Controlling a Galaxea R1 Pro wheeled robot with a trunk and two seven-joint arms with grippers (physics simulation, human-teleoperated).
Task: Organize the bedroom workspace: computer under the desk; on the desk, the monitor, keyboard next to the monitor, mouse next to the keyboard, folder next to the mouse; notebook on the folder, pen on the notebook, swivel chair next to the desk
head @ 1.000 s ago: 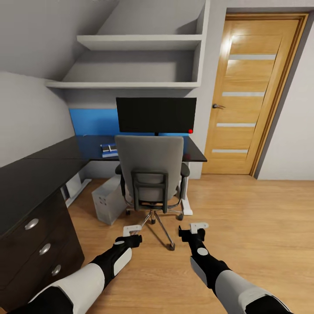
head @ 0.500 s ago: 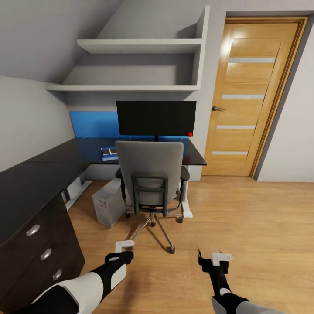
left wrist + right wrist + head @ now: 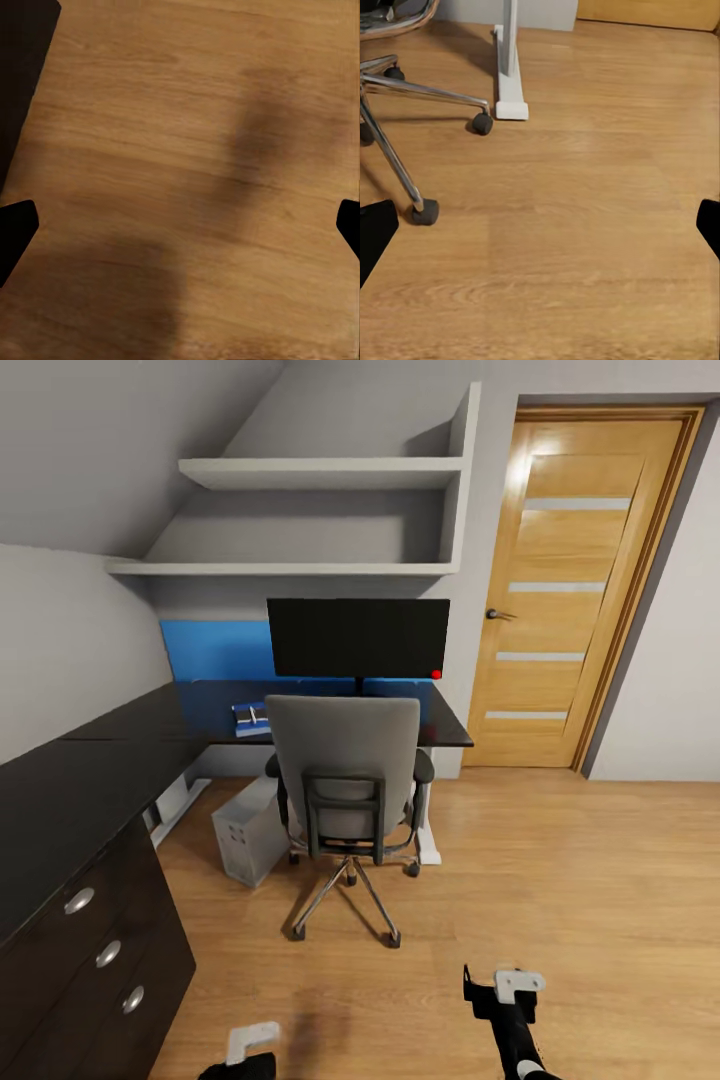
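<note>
**Inspector:** Since the earlier frames both arms have drawn back toward the robot and sunk to the bottom of the head view, and the scene has shifted down a little in the view, with the swivel chair [image 3: 346,780] looking no smaller. The left gripper [image 3: 252,1043] and the right gripper [image 3: 505,988] hang over bare wooden floor [image 3: 560,880]. In each wrist view the fingertips [image 3: 15,229] sit at opposite edges, so both stand spread wide with nothing between them.

**Supervisor:** What is already in order?

**Inspector:** The monitor [image 3: 358,637] stands upright on the desk [image 3: 60,780]. The computer [image 3: 248,830] sits on the floor beside the chair, at the desk's edge; I judge it partly under the top rather than fully tucked in. The chair is drawn up to the desk, facing the monitor.

**Supervisor:** And outstanding?

**Inspector:** A small blue-and-white item [image 3: 251,715] lies on the desk left of the chair back; too small to identify. The chair back hides its seat, so I cannot tell whether the folder lies there. Keyboard, mouse, notebook and pen are not confirmed. I judge most of the arranging remains.
</note>
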